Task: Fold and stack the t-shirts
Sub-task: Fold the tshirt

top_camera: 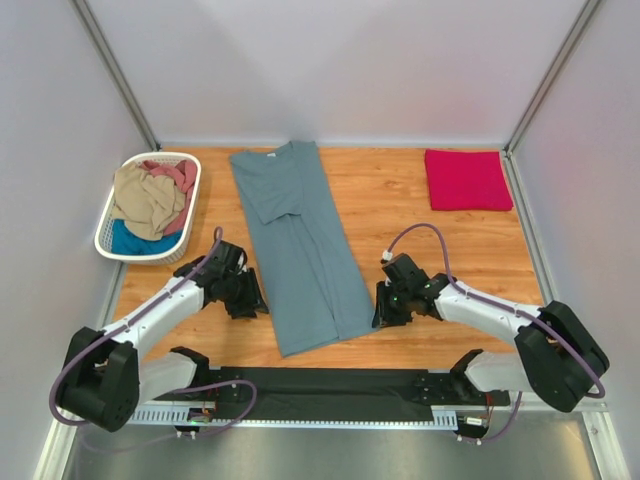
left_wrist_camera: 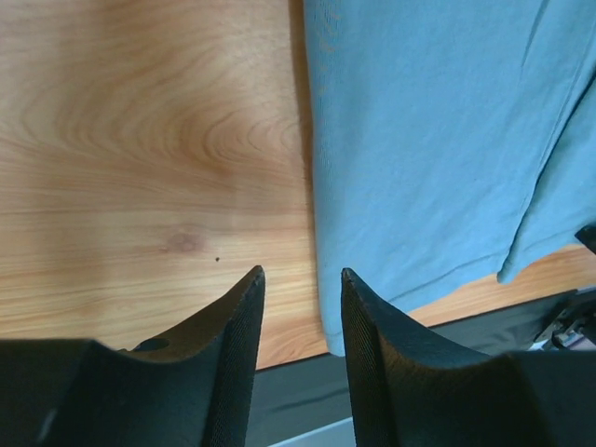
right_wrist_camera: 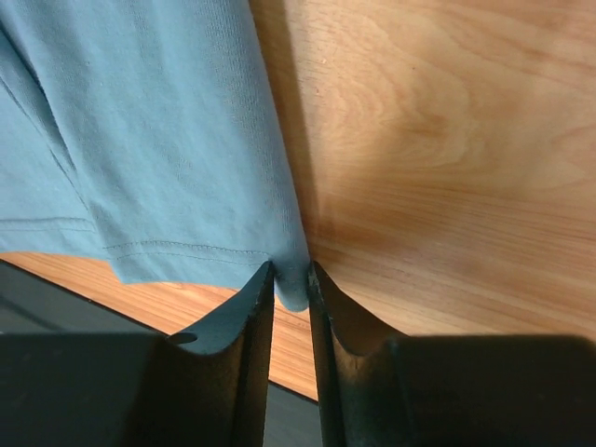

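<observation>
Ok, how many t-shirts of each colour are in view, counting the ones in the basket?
grey-blue t-shirt, folded lengthwise: 1
crimson t-shirt, folded: 1
tan t-shirt, crumpled in the basket: 1
dusty-pink t-shirt, in the basket: 1
bright-blue t-shirt, in the basket: 1
Total: 5

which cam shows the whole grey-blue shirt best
The top external view: the grey-blue t-shirt lies there whole, folded lengthwise, collar to hem. The left wrist view shows only its near hem edge beside the open left gripper; the right wrist view only a hem corner at the tips of the right gripper.
</observation>
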Controlling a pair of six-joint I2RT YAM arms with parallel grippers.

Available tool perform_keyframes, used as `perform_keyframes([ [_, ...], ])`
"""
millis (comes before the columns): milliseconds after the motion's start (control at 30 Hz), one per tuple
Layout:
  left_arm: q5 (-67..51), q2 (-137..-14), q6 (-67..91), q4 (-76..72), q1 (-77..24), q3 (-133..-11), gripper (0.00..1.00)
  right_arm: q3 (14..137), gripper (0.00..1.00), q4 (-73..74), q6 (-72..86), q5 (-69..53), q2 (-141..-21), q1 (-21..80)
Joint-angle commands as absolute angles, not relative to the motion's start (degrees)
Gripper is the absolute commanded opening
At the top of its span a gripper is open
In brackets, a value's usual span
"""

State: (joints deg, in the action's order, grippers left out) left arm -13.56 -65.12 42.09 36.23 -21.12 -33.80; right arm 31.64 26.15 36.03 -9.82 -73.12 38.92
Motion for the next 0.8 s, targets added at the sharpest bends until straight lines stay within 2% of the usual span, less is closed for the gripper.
perform_keyframes([
  [0,-15.73,-64.78,46.58,32.53,-23.11,-32.00,0.46,30.76,0.23,22.50,37.00,-10.72,-72.69,38.93],
  [200,-11.98,-63.99,53.50,32.95,-31.44,-30.06,0.47,30.76,0.29,22.32,38.67,-11.69,-70.93,38.94],
  [367,-7.12,-61.79,59.93,34.36,-36.12,-27.78,0.45,31.12,0.29,22.06,39.20,-11.60,-71.28,38.85],
  [467,-7.47,-61.96,63.19,32.53,-39.37,-25.93,0.45,29.89,0.32,21.01,39.99,-12.13,-71.10,38.93],
  [600,-6.77,-63.63,67.66,29.53,-44.28,-25.05,0.45,28.48,0.42,21.00,39.90,-12.48,-69.97,38.94],
  [767,-3.96,-66.88,70.13,32.59,-47.46,-25.84,0.43,27.25,0.40,21.18,39.99,-11.95,-69.43,38.94],
])
